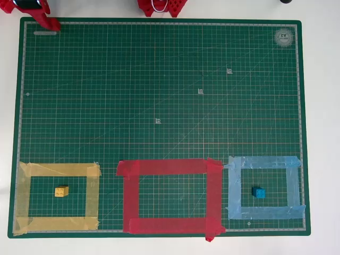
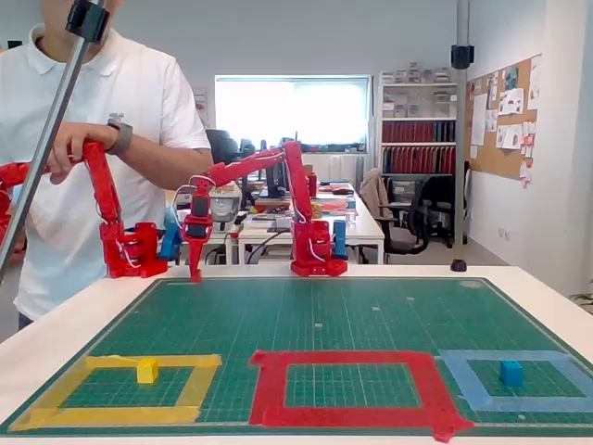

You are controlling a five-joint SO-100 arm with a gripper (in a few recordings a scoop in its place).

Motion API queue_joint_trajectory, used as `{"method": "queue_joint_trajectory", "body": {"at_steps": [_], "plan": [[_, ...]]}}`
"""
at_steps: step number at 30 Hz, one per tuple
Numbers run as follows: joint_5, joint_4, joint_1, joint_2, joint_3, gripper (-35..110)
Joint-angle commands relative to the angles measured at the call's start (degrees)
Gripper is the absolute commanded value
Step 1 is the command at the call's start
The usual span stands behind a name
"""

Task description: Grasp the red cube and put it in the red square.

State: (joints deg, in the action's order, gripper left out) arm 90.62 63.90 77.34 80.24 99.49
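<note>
At the far corner of the green mat (image 1: 159,79), on the left in the overhead view, my tool (image 1: 52,23) hangs nose-down, its tip close above the mat edge in the fixed view (image 2: 195,267). Its fingers are part open, though I cannot make out the gap: from both cameras they read as one red shape. I cannot pick out the red cube either; if it sits at or between my fingers, red against red would hide it.

The red square (image 1: 170,167) lies in the middle of the near edge, well apart from my tool, its inside bare. To its left the yellow cube (image 1: 61,191) rests inside the yellow square (image 1: 58,169), and to its right the blue cube (image 1: 258,192) inside the light-blue square (image 1: 263,162). Each colour is matched to its own frame, so I judge the red frame is the last one waiting to be filled.
</note>
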Motion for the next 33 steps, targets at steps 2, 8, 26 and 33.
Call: {"method": "queue_joint_trajectory", "body": {"at_steps": [2,8,26,33], "plan": [[0.0,-0.6,-0.5,1.0,-0.5,17],[-0.2,-0.6,-0.9,0.9,-0.5,17],[-0.4,-0.6,-3.7,-0.8,1.2,17],[-0.4,-0.6,-3.8,-0.8,2.3,17]]}}
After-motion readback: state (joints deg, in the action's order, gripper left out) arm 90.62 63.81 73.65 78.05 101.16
